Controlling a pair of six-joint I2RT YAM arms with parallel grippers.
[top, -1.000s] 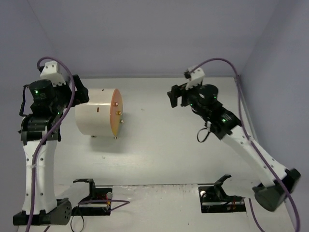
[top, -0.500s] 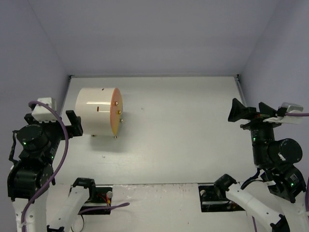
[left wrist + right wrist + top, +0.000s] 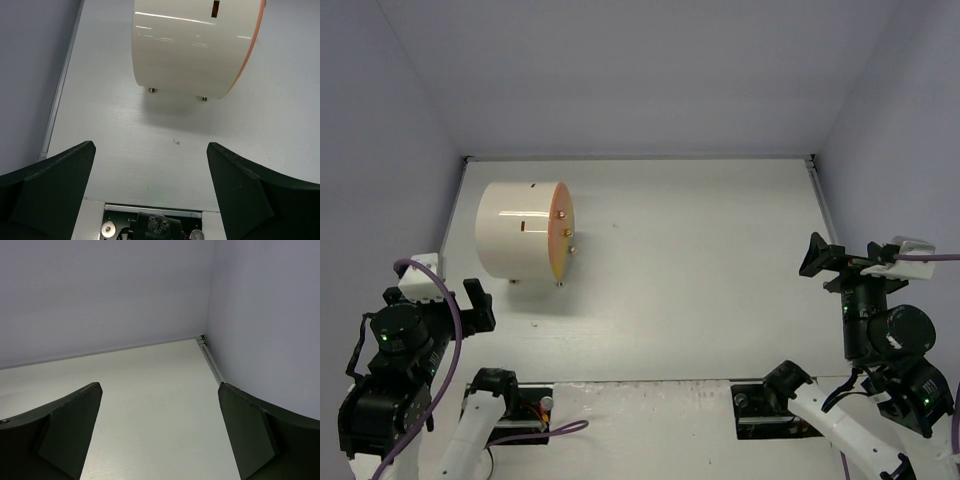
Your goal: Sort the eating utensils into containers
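Left pincer [image 3: 150, 145], right pincer [image 3: 160, 385] gape empty — cabinet [image 3: 195, 50] shows in left wrist view, not right

cream-white cabinet [image 3: 515, 232] with orange front [image 3: 559, 240], brass knobs [image 3: 571, 231], white table [image 3: 700, 270], lilac walls [image 3: 640, 70]

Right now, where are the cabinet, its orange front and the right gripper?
cabinet [image 3: 515, 232]: top view, cream curved wall.
orange front [image 3: 560, 240]: top view, disc's middle.
right gripper [image 3: 160, 386]: right wrist view, midway between fingertips.
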